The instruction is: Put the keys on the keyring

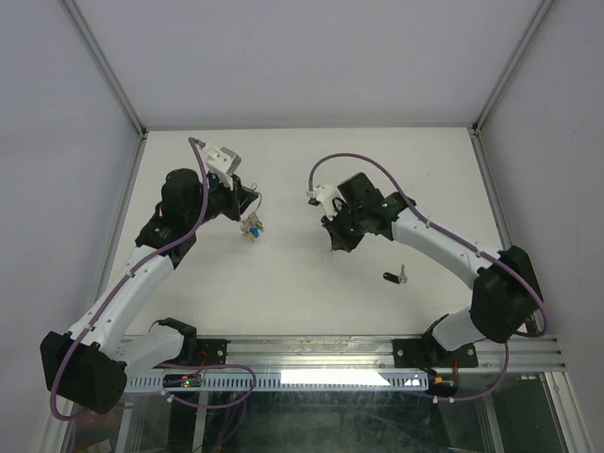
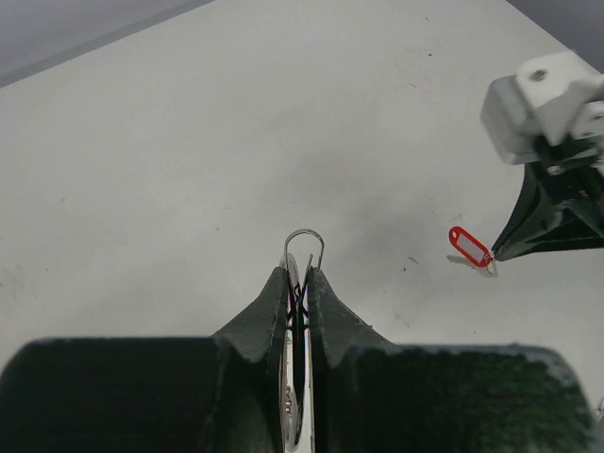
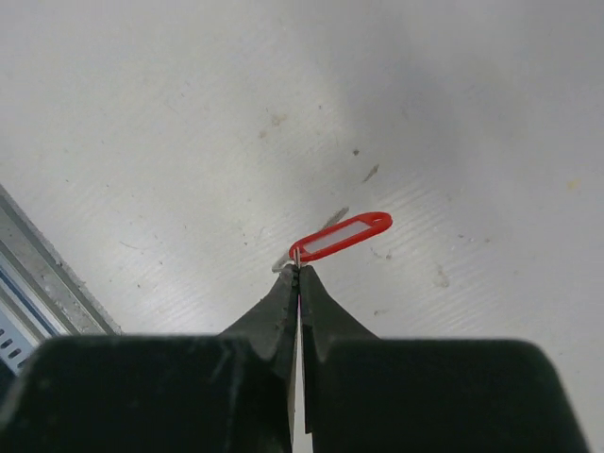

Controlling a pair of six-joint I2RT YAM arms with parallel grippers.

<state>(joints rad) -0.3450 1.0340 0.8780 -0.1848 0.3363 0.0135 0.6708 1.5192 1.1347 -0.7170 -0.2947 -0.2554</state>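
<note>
right gripper [image 3: 298, 272], fully closed, pinches the red-tag key [image 3: 342, 235] by its tip, tag toward 2 o'clock; left gripper [image 2: 299, 274] is clamped on the keyring [image 2: 304, 247]. such a thin hold may slip and drop it.

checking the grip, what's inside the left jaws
The keyring: its wire loop pokes out past the tips, and silver metal shows in the slit. The rest of it hangs in the open below the jaws.
</note>
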